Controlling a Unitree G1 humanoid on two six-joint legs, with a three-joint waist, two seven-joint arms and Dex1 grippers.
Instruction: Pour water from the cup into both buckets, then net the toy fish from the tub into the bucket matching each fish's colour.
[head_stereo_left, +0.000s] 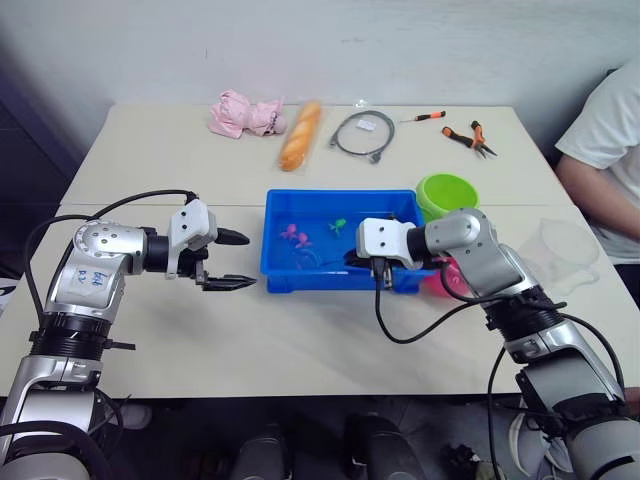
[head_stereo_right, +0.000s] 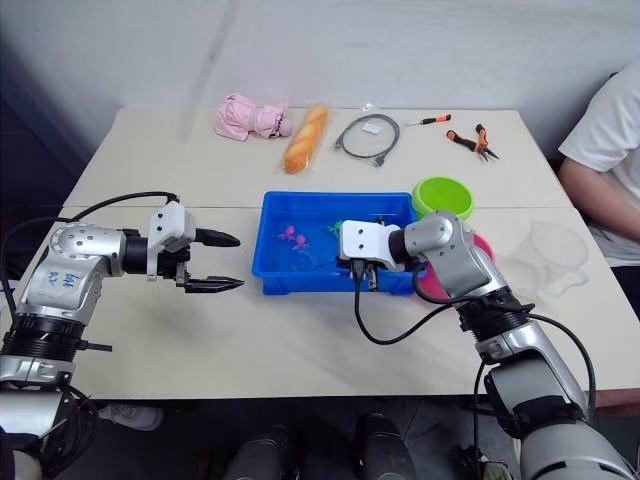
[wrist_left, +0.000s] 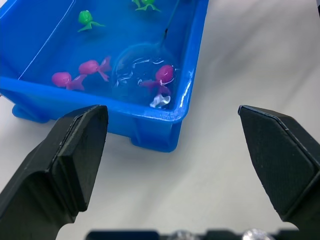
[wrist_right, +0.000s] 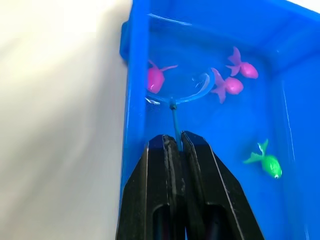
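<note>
Right wrist view looks down into the blue tub (wrist_right: 135, 100), where the right gripper (wrist_right: 175, 142) has its two black fingers pressed tight on the thin handle of the net (wrist_right: 175, 95). The net's round hoop sits in the water by the tub's near wall, and one pink fish (wrist_right: 156, 79) is right at the hoop. Two more pink fish (wrist_right: 235, 75) swim close together past the hoop, so that makes three pink ones. One green fish (wrist_right: 267, 162) shows in this view, and the left wrist view shows two green fish (wrist_left: 86, 19) at the far end of the tub.

The tub sits in the middle of the table (head_stereo_left: 300, 340). The green bucket (head_stereo_left: 447, 192) stands just past the tub's right end. The pink bucket (head_stereo_right: 470, 268) is mostly hidden behind the right arm. The clear cup (head_stereo_left: 560, 250) rests further right, near a person's arm (head_stereo_left: 585, 195).

The left gripper (head_stereo_left: 232, 260) hangs over the table just left of the tub, with its fingers spread wide and nothing in them.

No words can be read on anything.
</note>
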